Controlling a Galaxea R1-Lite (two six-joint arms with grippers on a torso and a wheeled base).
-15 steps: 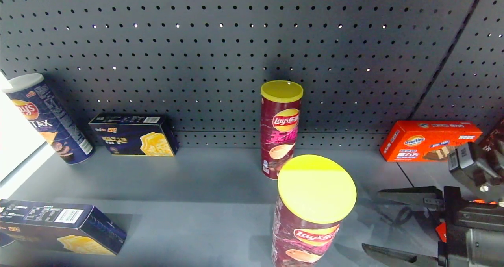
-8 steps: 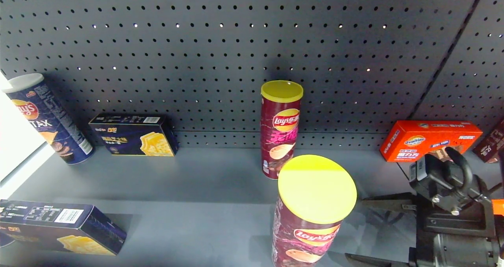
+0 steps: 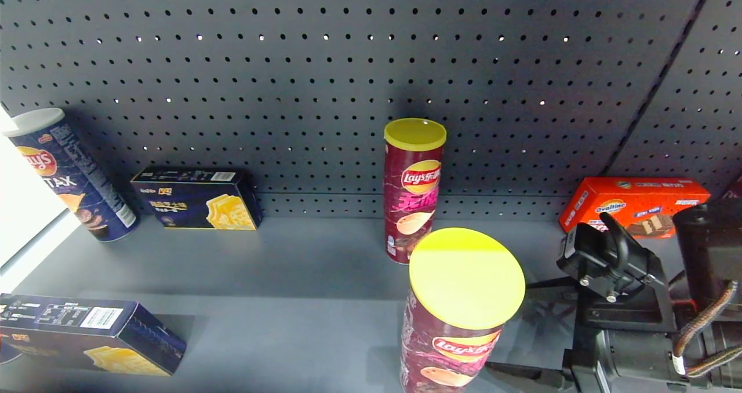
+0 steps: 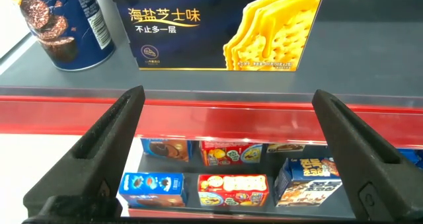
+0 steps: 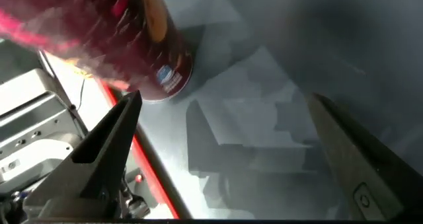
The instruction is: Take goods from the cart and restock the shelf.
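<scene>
Near maroon chip can (image 3: pixel 458 317) upright at the front of the shelf (image 3: pixel 278 265), yellow lid up, directly ahead of a second maroon chip can (image 3: pixel 414 190) standing against the pegboard (image 3: pixel 348 62). Probably placed to build a front-to-back row of the same product.

Right gripper (image 5: pixel 225 145) just beside the near can on its right, jaws spread wide with nothing between them. Reads as an approach, not a grasp.

Left gripper (image 4: pixel 225 151) equally wide open and empty, low before the red shelf edge strip (image 4: pixel 211 112), facing the blue cracker box (image 4: pixel 221 26) and blue chip can (image 4: pixel 66 26) at the shelf's left end. Likely parked clear of the working arm.

Orange box (image 3: pixel 632 204) against the pegboard at the right.

Bottom of the near can cut off at the head view's lower edge. In the right wrist view, base blurred and close to the shelf's front edge, so margin against tipping hard to judge. Right fingertips partly masked by the yellow lid in the head view. Small packets (image 4: pixel 225 184) on the lower shelf too small to name.
</scene>
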